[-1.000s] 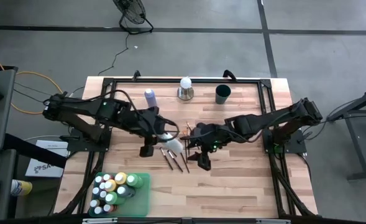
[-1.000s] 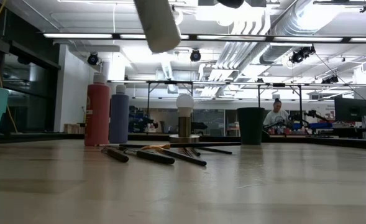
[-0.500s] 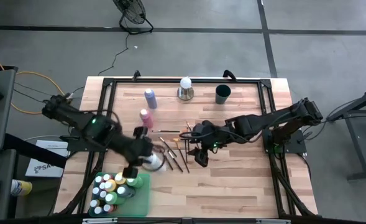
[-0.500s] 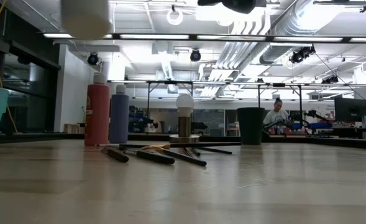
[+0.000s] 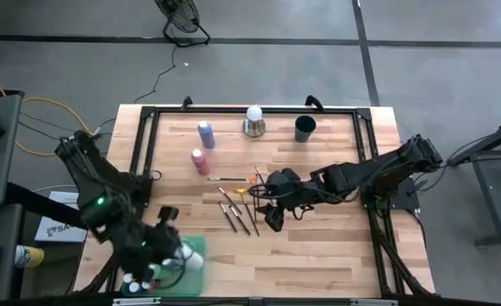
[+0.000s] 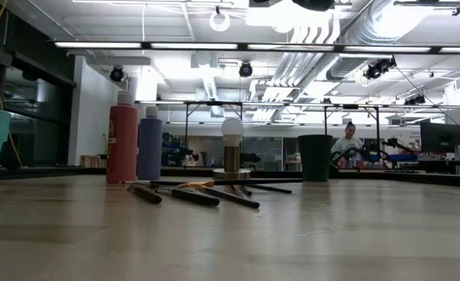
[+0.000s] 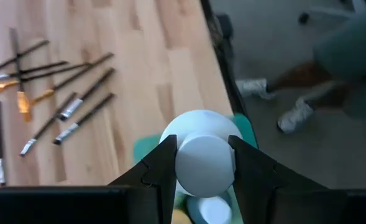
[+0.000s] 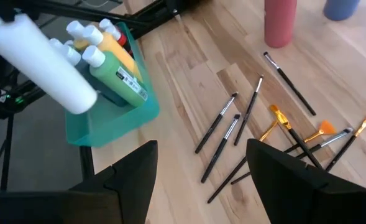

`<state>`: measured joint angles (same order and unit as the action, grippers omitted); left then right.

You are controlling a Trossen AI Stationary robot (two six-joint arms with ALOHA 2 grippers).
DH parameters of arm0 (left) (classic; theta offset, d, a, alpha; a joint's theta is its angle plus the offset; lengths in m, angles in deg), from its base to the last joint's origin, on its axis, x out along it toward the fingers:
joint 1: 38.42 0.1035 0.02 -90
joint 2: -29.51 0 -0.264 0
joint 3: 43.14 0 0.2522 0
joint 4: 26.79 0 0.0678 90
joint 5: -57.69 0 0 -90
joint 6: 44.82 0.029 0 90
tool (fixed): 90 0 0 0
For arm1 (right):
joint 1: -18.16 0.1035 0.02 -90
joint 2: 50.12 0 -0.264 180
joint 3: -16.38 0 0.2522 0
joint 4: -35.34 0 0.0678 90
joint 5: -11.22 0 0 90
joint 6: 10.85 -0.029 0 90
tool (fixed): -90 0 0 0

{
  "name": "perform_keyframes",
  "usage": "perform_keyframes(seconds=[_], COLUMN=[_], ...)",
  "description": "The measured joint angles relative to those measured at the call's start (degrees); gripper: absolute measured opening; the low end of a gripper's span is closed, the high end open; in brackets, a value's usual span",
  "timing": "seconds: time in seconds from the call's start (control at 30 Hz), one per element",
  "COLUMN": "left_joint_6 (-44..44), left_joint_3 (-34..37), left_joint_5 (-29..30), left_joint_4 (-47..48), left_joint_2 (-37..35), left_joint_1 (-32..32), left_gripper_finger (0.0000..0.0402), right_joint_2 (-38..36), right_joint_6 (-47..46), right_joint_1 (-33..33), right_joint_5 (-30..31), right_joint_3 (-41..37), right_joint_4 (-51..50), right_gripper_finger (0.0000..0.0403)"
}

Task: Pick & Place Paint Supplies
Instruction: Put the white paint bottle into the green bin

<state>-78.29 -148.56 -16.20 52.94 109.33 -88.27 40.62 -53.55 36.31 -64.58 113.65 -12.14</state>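
Fingers (image 7: 161, 171) of the left end effector (image 7: 202, 167) clamp a smooth white cylindrical bottle (image 7: 202, 158); right end effector (image 8: 201, 171) gapes.

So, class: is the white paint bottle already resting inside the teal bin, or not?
Not yet. The left gripper holds the white bottle in the air above the teal bin.

Materials and finishes on the butcher-block table (image 5: 318, 255)

Table: pale wood strips, smooth satin finish, framed by matt black metal rails (image 5: 250, 109). Teal bin (image 8: 117, 115) at the table's edge: translucent glossy plastic. White bottle (image 7: 200, 155) over the bin: smooth matt plastic. Brushes (image 8: 251, 118) mid-table: glossy dark handles, shiny metal ferrules. Pink bottle (image 5: 200, 161) near them: smooth plastic.
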Motion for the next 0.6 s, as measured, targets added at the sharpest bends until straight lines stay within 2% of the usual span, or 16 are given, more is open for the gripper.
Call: perform_keyframes(seconds=[0.3,0.6], left_joint_6=[2.5,9.3], left_joint_3=[0.9,0.9], left_joint_5=[-1.0,-3.8], left_joint_4=[-2.6,-4.2], left_joint_2=[3.3,9.3], left_joint_1=[-9.0,-12.6], left_gripper_finger=[0.0117,0.0117], right_joint_2=[0.3,1.8], right_joint_6=[-4.1,-6.7], right_joint_1=[1.7,2.5], right_joint_5=[4.8,5.3], right_joint_3=[0.0,0.0], right_joint_4=[0.1,0.0], right_gripper_finger=[0.0239,0.0239])
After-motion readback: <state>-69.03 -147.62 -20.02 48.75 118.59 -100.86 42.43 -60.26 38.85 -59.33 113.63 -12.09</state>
